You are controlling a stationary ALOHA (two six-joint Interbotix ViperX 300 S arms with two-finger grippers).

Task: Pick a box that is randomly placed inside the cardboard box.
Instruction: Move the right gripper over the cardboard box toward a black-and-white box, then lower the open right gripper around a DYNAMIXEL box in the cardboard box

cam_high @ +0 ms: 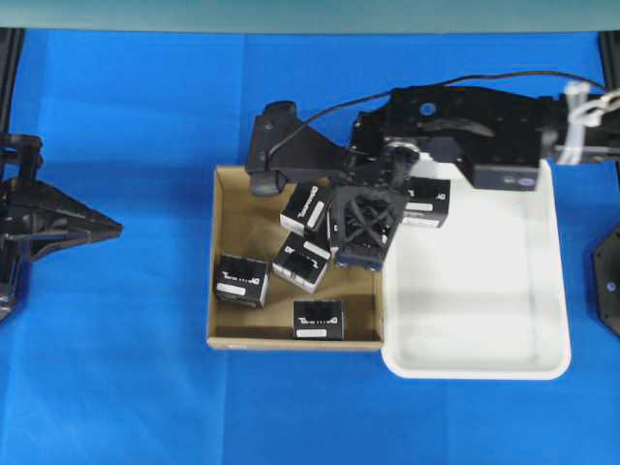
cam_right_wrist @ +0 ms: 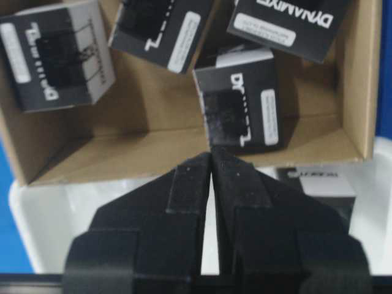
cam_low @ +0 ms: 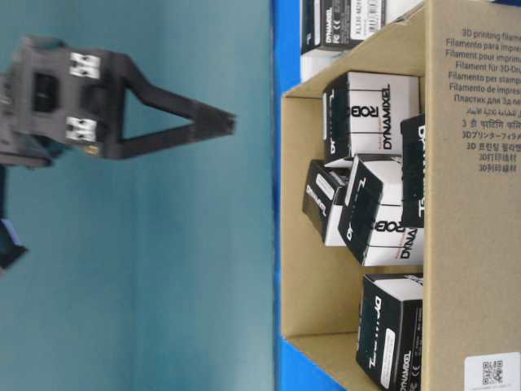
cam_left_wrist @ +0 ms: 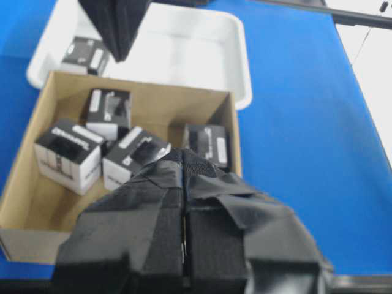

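Table-level view, "DYNAMIXEL" on box

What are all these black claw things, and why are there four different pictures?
They are two robot arms, each ending in a claw called a gripper. Four cameras look at once. One hangs overhead, one sits low at table height (its picture comes out sideways), and one rides on each arm's wrist.

On the blue table sits a brown cardboard box with small black boxes inside. Beside it is a white tray holding one more black box.

The right gripper reaches over the near wall of the cardboard box, right in front of one black box. Its two fingers are pressed together with nothing between them.

The left gripper waits far off at the side, fingers closed too, also empty.

So nothing has been picked up yet.
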